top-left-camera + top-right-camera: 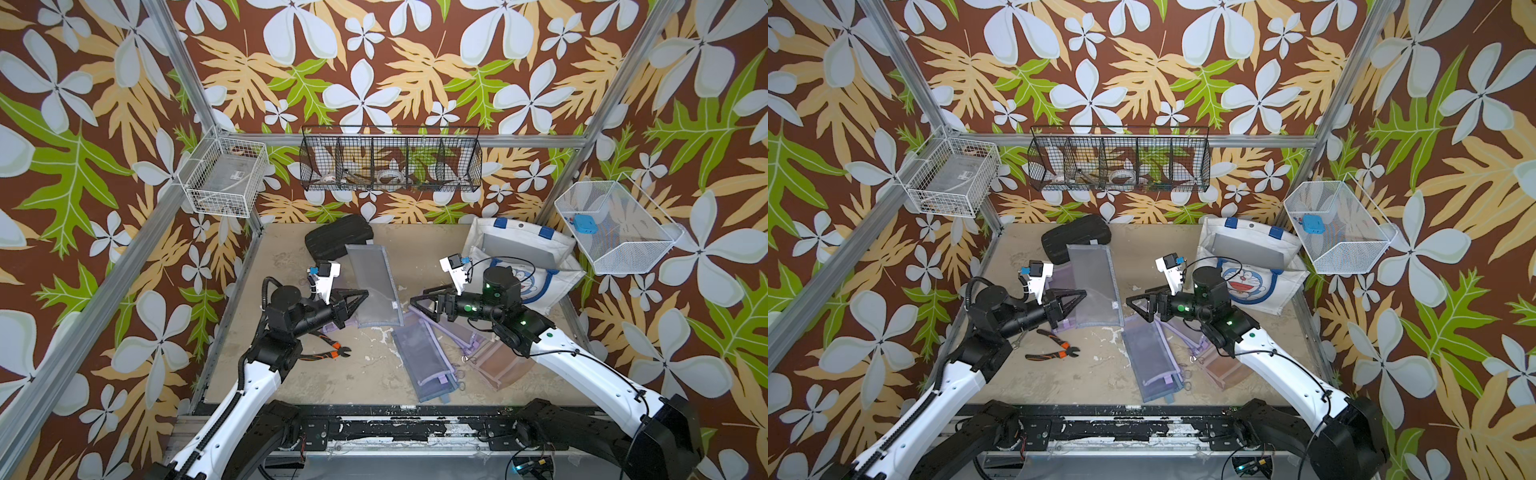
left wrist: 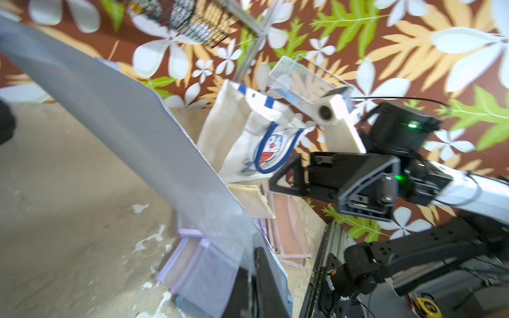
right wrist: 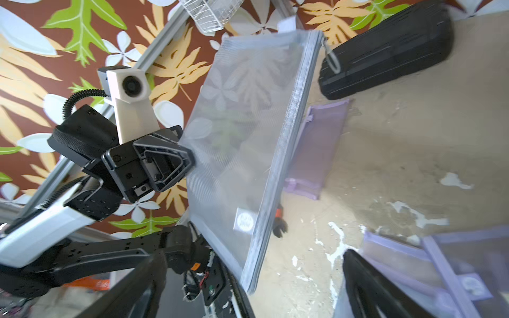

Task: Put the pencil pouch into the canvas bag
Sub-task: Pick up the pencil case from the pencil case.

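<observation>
Enclosing scuffed tabletop [image 1: 332,384], floral walls [image 1: 374,62], canvas bag [image 1: 548,291] in corner

The walls [image 1: 374,62] on three sides carry bold wallpaper: white flowers, tan fronds and green leaves on dark brown. Aluminium frame posts [image 1: 185,70] rise at the back corners, joined by a horizontal rail [image 1: 519,141] along the back wall. A white wire basket [image 1: 216,199] hangs at the left corner. A black wire basket [image 1: 461,166] with several compartments hangs on the back wall, and a white mesh basket [image 1: 623,257] on the right wall. The tabletop [image 1: 332,374] is beige and scuffed, with chipped white patches. The light is bright and even.
</observation>
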Robot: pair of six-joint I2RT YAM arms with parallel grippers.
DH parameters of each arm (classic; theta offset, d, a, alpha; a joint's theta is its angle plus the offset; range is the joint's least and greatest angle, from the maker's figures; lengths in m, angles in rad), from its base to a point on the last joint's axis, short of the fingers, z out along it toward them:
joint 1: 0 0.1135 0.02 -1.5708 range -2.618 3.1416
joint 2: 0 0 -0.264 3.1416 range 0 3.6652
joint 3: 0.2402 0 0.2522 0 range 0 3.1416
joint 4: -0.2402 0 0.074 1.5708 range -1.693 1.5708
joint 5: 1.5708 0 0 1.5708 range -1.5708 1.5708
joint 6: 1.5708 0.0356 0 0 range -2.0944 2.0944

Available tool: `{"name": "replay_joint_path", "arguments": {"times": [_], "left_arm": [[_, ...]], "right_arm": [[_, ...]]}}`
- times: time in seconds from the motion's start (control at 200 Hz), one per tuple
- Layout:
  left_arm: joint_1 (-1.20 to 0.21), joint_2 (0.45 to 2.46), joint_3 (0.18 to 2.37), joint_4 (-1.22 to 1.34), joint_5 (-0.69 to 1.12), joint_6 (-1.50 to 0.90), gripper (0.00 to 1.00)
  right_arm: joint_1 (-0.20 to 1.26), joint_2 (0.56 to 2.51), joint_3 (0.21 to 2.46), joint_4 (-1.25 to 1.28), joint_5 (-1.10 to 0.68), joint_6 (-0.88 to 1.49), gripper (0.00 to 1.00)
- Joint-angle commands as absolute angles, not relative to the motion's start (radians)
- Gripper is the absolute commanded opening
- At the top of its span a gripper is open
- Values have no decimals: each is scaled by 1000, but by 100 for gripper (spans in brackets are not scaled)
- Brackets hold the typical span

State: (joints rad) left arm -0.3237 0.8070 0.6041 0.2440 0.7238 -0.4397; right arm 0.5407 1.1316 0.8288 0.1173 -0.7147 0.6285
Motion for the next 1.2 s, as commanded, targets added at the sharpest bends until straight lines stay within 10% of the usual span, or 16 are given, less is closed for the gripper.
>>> {"name": "replay_joint_path", "arguments": {"times": [0.0, 0.345, 0.54, 0.816, 1.011, 1.196], "left_arm": [[-368, 767, 602, 356, 799, -420, 0], [-485, 778, 659, 375, 868, -426, 0], [-495, 797, 634, 435, 872, -460, 0], [-497, 834, 642, 429, 820, -451, 0], [-497, 846, 630, 310, 600, -407, 90], [-497, 861, 594, 223, 351, -428, 100]], "right_arm": [[540, 1146, 836, 253, -840, 705, 100], [540, 1184, 794, 515, -971, 828, 95], [540, 1127, 805, 491, -972, 779, 36], [540, 1075, 849, 308, -898, 672, 0], [540, 1017, 1081, -183, -600, 313, 0], [540, 1072, 1403, -591, -41, -58, 0]]}}
